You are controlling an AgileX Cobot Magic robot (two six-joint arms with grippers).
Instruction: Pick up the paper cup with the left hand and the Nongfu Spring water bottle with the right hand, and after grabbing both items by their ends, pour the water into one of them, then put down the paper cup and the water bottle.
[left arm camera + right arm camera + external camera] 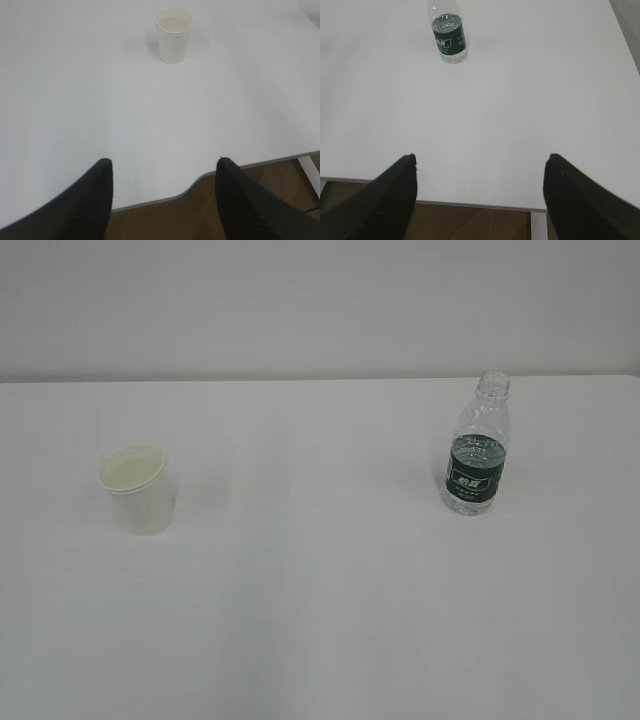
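The paper cup (137,489) stands upright on the left part of the white tabletop (320,600), mouth up, and the Nongfu Spring water bottle (477,460) stands upright on the right part, capless, its long axis vertical. The two are well apart, with bare tabletop between them.

Neither arm shows in the exterior view. In the left wrist view the left hand (165,195) hangs back over the near edge of the tabletop, its two black fingers (87,200) spread wide with nothing between them; the cup (173,35) lies straight ahead of them and slightly right of the midline, well away. In the right wrist view the right hand (480,195) sits likewise at the near edge, fingers (385,200) wide and empty; the bottle (449,35) lies ahead and a little to the left of centre, also well away.

So each hand already faces its own object, and the coming reach is mostly a forward advance, with a small sideways correction for each. Picking up has not begun.
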